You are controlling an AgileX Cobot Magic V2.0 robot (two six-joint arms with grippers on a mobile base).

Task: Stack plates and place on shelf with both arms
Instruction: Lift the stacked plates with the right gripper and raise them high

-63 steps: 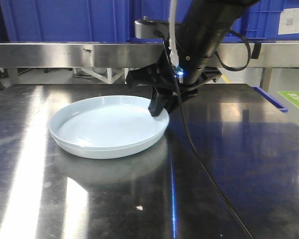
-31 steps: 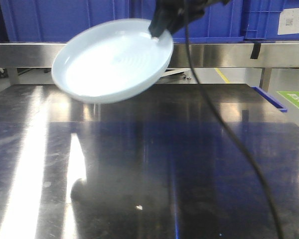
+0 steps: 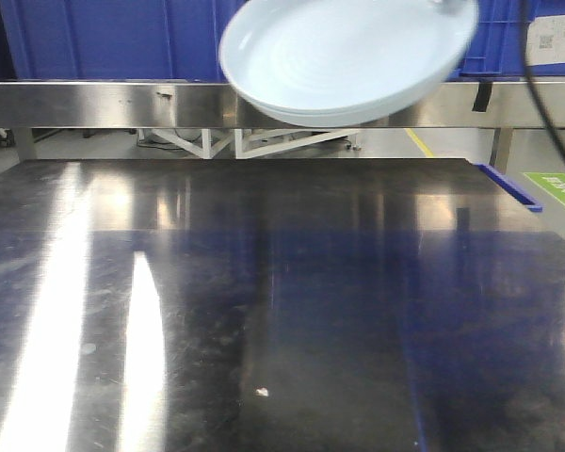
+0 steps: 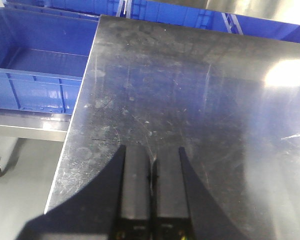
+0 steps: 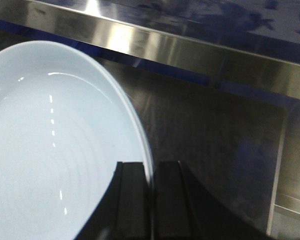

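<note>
The pale blue-white plates (image 3: 344,56) hang stacked and tilted in the air at the top of the front view, level with the steel shelf rail (image 3: 104,104). In the right wrist view my right gripper (image 5: 151,167) is shut on the plates (image 5: 55,150) at their right rim, one finger inside the rim and one outside. The right arm itself is out of the front view. My left gripper (image 4: 151,152) is shut with nothing in it, above the steel table (image 4: 190,90) near its left edge.
Blue crates (image 3: 113,38) stand behind the shelf rail, and more blue crates (image 4: 35,65) sit beyond the table's left edge. A black cable (image 3: 546,104) hangs at the right. A blue strip (image 3: 508,186) marks the table's right edge.
The right gripper has lifted the stacked plates off the table, up and to the right. Two seconds ago they lay on the table's left-centre.
</note>
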